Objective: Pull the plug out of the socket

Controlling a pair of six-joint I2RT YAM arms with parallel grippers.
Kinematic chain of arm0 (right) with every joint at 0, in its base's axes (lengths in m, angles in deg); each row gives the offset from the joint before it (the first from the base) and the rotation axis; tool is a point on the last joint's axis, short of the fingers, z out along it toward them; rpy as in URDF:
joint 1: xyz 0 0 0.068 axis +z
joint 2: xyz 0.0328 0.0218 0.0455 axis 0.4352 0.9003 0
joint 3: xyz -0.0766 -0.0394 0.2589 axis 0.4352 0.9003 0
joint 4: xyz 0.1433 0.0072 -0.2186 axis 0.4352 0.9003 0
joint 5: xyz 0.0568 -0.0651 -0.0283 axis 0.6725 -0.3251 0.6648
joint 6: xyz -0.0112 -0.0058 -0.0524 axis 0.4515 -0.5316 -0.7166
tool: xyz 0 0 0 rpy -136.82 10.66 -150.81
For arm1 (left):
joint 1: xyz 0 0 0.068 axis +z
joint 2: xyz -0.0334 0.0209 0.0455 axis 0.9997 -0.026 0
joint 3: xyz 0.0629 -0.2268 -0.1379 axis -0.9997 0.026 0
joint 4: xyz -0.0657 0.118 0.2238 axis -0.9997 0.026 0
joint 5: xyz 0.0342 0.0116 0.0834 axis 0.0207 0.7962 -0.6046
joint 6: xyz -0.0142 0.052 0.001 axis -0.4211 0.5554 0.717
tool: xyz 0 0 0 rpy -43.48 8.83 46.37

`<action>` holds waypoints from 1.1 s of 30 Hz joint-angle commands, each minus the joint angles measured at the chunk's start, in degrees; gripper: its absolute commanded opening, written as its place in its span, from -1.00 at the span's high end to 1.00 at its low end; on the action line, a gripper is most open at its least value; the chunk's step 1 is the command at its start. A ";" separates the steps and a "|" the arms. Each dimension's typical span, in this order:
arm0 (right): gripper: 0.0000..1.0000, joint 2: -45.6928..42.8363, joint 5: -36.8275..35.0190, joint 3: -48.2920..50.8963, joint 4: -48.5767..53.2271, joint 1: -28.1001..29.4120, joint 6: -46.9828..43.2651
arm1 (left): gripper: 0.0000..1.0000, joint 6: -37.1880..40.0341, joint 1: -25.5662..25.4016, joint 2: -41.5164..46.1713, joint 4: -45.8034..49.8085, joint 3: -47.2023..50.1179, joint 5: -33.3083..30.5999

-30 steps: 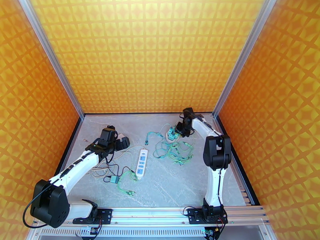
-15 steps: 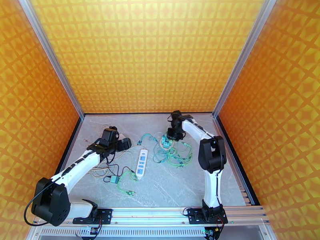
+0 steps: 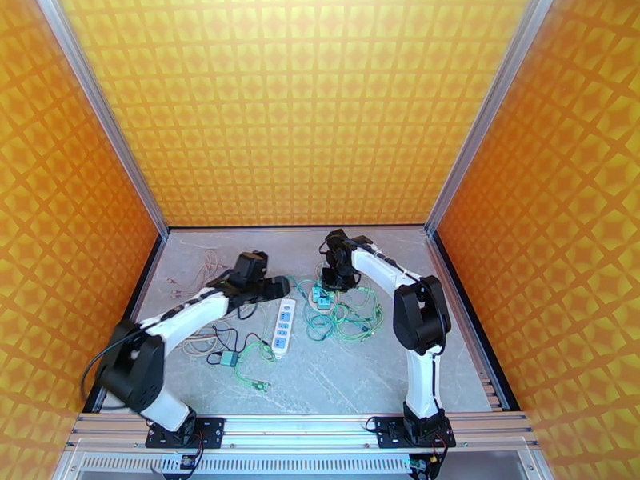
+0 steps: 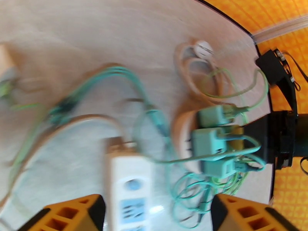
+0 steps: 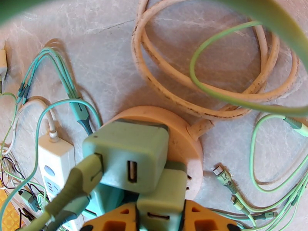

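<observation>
In the top view, the round socket (image 3: 315,303) is found mid-frame, with the right gripper (image 3: 330,280) on it and the left gripper (image 3: 276,288) just left. In the left wrist view, the left fingers (image 4: 69,214) are seen spread open above the power strip (image 4: 129,189). In the right wrist view, at bottom centre, a green plug (image 5: 163,203) is clamped by the right gripper; it is judged light, rigid and smooth, best held by its flat sides.

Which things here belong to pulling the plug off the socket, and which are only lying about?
For the job: round socket, teal plug in it, right gripper shut on that plug.
Lying about: white power strip, loose green cables, small adapter on black wire.
</observation>
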 commanded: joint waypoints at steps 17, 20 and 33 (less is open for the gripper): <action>0.48 -0.49 -0.38 2.18 -0.55 -0.03 0.62 | 0.07 -8.11 -4.74 -16.69 -7.35 -11.77 7.50; 0.48 -0.32 -0.51 1.91 -0.29 -0.01 0.45 | 0.22 -7.63 -5.21 -18.45 -6.73 -13.24 7.84; 0.51 -0.61 -0.58 2.03 -0.96 0.08 0.07 | 0.45 -7.88 -5.66 -22.48 -3.39 -13.29 6.83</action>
